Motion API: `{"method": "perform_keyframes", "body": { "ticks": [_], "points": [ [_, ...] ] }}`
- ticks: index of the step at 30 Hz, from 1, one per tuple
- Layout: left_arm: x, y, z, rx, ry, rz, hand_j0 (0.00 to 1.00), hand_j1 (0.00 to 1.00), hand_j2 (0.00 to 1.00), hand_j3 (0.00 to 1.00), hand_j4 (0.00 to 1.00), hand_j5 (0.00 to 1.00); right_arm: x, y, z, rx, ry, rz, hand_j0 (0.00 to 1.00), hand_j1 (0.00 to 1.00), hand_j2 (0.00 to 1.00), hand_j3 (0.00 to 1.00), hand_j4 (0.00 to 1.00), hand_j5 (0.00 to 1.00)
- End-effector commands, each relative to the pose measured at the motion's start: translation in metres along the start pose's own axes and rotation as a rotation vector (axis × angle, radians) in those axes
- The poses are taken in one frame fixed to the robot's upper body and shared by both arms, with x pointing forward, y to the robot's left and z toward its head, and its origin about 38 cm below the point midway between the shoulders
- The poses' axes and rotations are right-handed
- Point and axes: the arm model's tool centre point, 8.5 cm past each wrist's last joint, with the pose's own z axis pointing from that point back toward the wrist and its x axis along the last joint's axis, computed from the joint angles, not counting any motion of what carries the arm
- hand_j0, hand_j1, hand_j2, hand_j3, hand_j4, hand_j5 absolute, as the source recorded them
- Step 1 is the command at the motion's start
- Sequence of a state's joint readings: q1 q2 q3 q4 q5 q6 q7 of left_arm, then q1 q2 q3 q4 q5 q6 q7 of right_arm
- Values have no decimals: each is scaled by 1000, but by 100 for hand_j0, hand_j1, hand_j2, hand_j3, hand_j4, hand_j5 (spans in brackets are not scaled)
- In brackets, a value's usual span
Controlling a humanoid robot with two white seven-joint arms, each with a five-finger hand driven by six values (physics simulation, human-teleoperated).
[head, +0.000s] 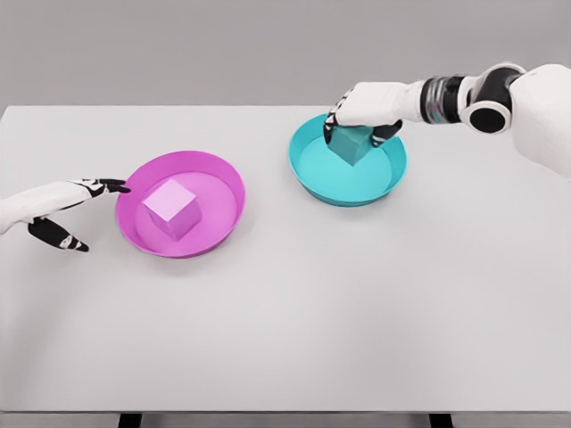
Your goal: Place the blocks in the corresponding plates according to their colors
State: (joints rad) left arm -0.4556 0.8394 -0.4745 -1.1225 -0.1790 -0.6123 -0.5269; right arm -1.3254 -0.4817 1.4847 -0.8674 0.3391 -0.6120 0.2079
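A pink block (pixel 173 209) rests inside the pink plate (pixel 223 183) left of the table's middle. My left hand (pixel 76 210) hovers just left of that plate, fingers spread and holding nothing. Further back and to the right sits the teal plate (pixel 312 171). A teal block (pixel 351 144) is held over it, tilted, in my right hand (pixel 361 120). The right hand's fingers curl around the top of the teal block.
The white table (pixel 285 321) stretches wide in front of both plates. Its front edge runs along the bottom of the view, with dark legs showing below.
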Motion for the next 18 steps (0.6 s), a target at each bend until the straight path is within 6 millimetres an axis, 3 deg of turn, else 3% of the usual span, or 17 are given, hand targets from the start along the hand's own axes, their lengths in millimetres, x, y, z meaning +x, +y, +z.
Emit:
{"method": "perform_keyframes", "body": {
  "ticks": [1, 7, 13, 14, 15, 18],
  "points": [
    [-2, 0, 1, 4, 6, 6, 100, 100, 100, 100, 100, 100, -2, 0, -7, 8, 13, -8, 65, 65, 65, 65, 65, 65],
    [-5, 9, 7, 22, 18, 2, 100, 100, 100, 100, 100, 100, -1, 11, -22, 46, 24, -24, 67, 67, 67, 67, 67, 67],
    [-6, 13, 9, 31, 20, 2, 100, 100, 100, 100, 100, 100, -1, 12, -22, 48, 25, -25, 69, 69, 69, 69, 69, 69],
    [-8, 14, 13, 37, 24, 12, 100, 100, 100, 100, 100, 100, 1, 11, -23, 47, 18, -19, 81, 81, 81, 81, 81, 81],
    [-16, 13, 19, 45, 43, 35, 100, 100, 100, 100, 100, 100, 0, 12, -22, 54, 22, -9, 100, 100, 100, 100, 100, 100],
    [-32, 13, 30, 73, 87, 81, 100, 100, 100, 100, 100, 100, -1, 13, -21, 59, 25, -3, 100, 100, 100, 100, 100, 100]
  ]
}}
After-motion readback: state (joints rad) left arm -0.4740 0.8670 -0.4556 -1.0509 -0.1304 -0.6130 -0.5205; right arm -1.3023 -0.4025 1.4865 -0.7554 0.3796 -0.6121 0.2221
